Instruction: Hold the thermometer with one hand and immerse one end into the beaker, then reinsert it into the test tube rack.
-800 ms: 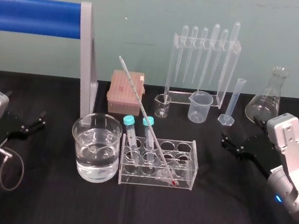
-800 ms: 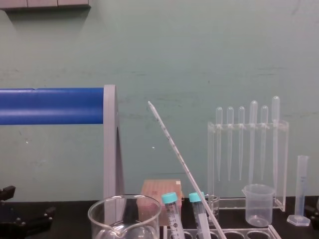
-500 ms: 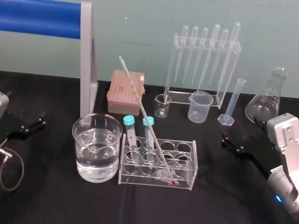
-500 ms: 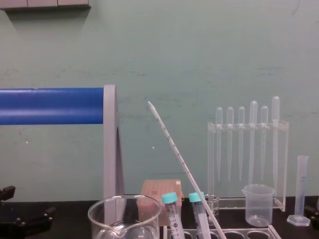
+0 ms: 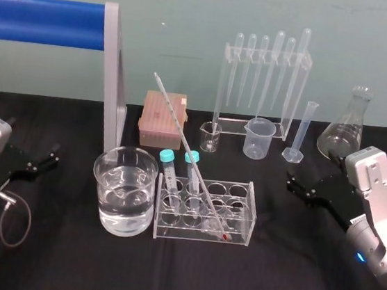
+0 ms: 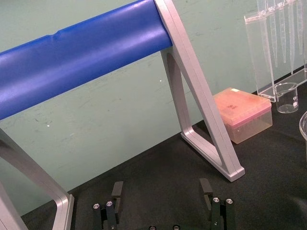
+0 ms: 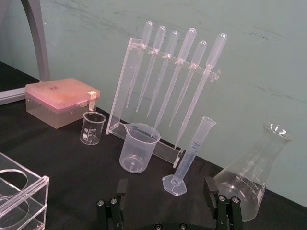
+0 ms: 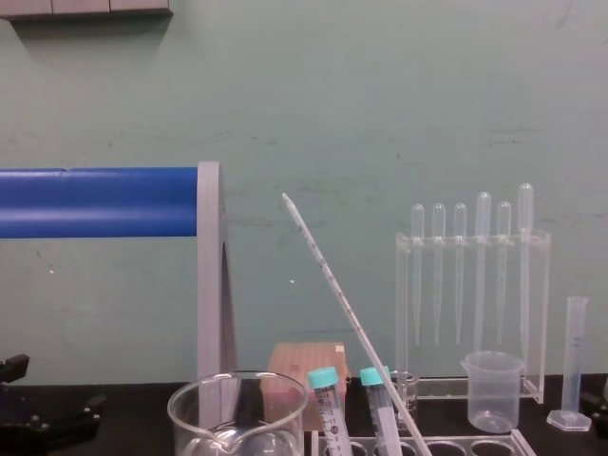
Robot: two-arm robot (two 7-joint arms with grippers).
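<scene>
The left gripper point(image 5: 51, 157), lower left, and right gripper point(image 5: 300, 187), mid-right, sit wide open, empty. The thermometer point(image 5: 181, 133) leans in the test tube rack point(image 5: 247, 193) at centre, beside the beaker point(image 5: 100, 169): thin, slick, likely brittle glass, best pinched gently on its upper shaft. Free room lies above; capped tubes point(image 5: 166, 166) crowd its foot.

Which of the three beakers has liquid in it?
The wide glass beaker just left of the test tube rack; the small glass beaker and plastic beaker behind look empty.
</scene>
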